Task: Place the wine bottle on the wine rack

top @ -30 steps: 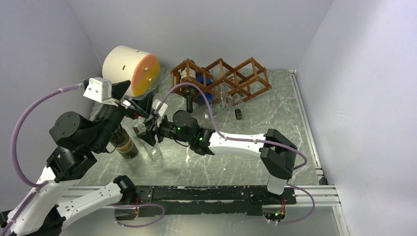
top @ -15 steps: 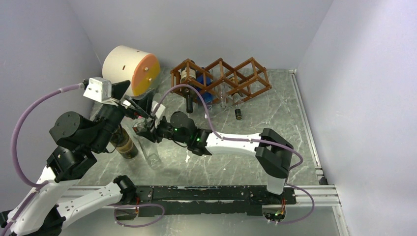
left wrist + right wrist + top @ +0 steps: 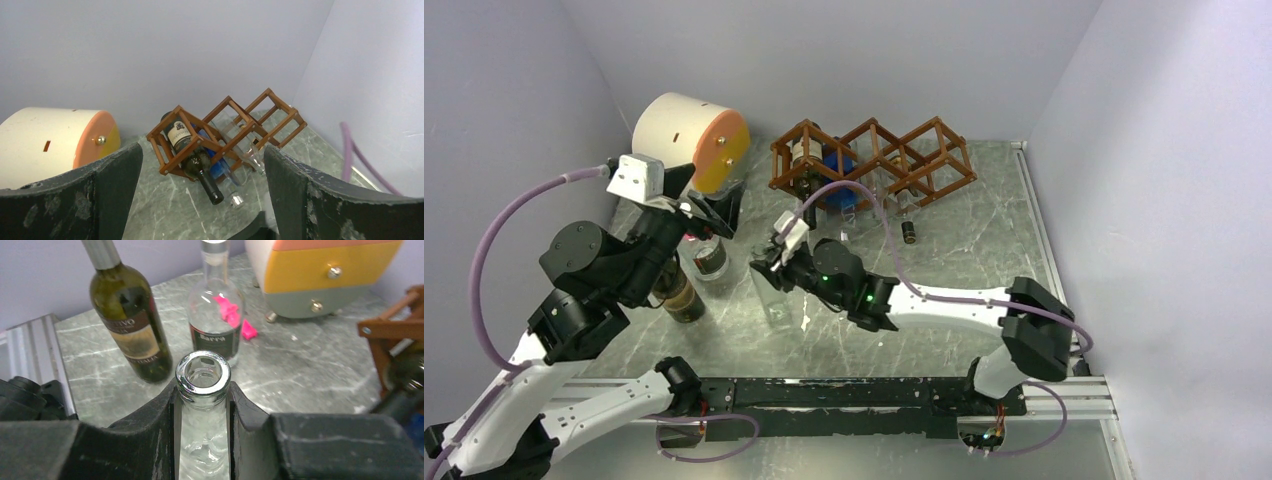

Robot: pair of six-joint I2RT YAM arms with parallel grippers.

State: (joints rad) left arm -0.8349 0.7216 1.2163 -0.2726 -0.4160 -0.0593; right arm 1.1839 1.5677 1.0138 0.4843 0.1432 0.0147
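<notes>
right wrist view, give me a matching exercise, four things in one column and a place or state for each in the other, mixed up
Things:
1. uncapped clear bottle
2. dark green bottle
3. capped clear bottle
4. cream-and-orange cylinder

Places or states:
A. stands on the table with pink pieces behind it
B. behind the bottles at the upper right, two knobs on its face
C. clamped at the neck between the jaws
D. stands furthest left, grey foil on its neck

Pairs: 1-C, 2-D, 3-A, 4-B
</notes>
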